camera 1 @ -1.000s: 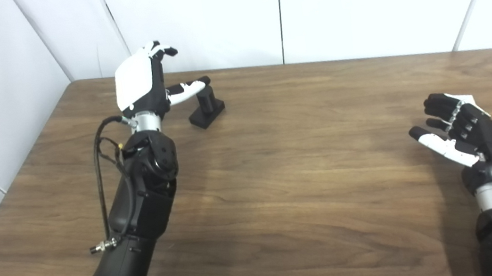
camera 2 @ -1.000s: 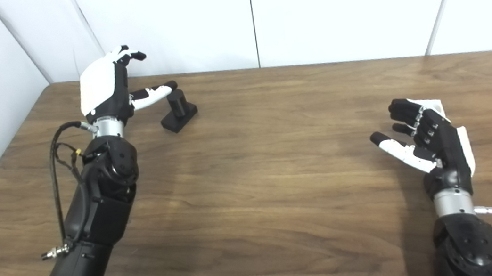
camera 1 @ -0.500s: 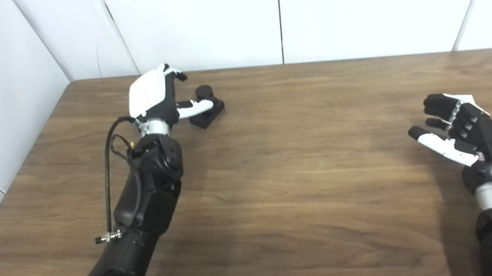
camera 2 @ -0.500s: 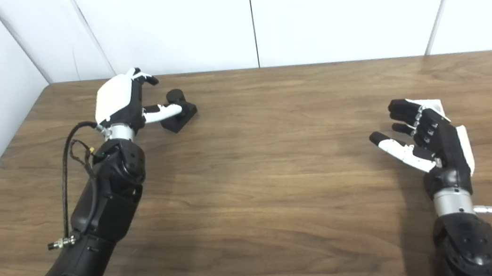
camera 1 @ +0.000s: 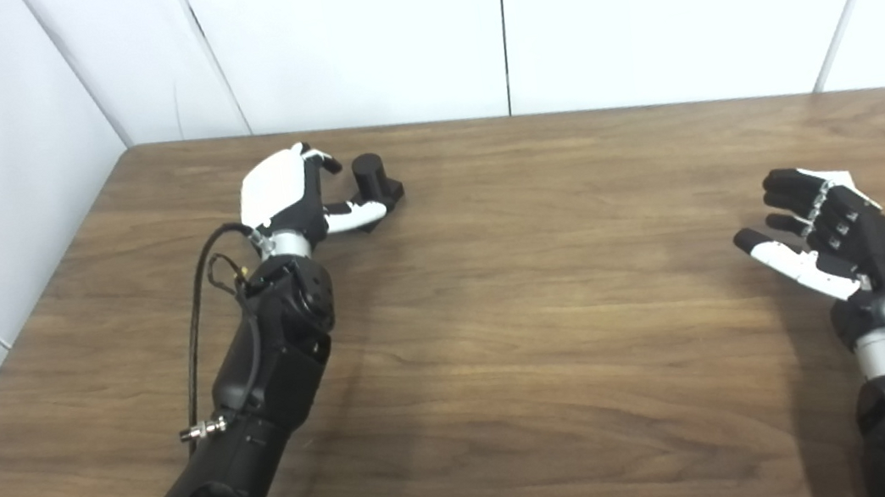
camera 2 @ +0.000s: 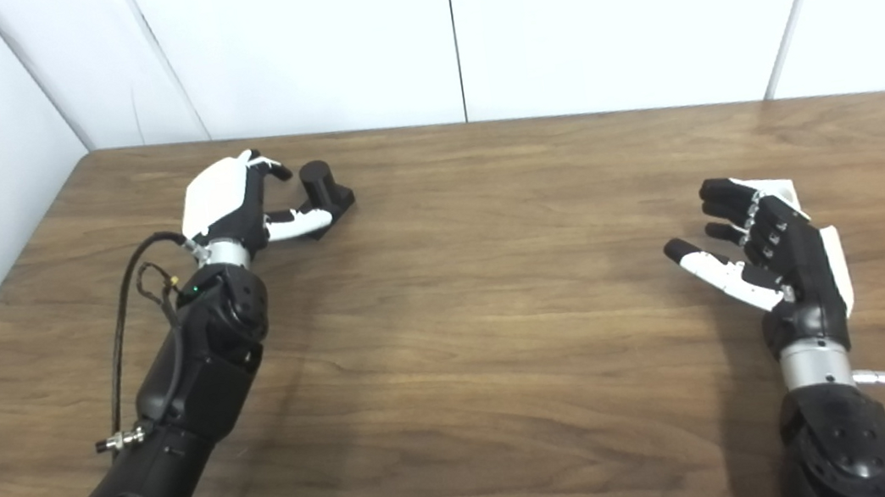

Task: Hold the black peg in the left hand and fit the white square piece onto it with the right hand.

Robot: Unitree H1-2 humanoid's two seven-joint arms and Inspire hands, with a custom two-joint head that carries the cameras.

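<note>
While left hand splayed beside black peg, right hand spread, empty.

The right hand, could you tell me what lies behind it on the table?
A white square piece lies on the table just behind the open right hand. Only its far corner shows; the fingers cover the rest, so any hole in it stays unseen.

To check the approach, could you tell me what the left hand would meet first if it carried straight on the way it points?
Most likely the white wall behind the table: the left hand sits right beside the black peg, fingers open toward it. Whether they touch is unclear.
</note>
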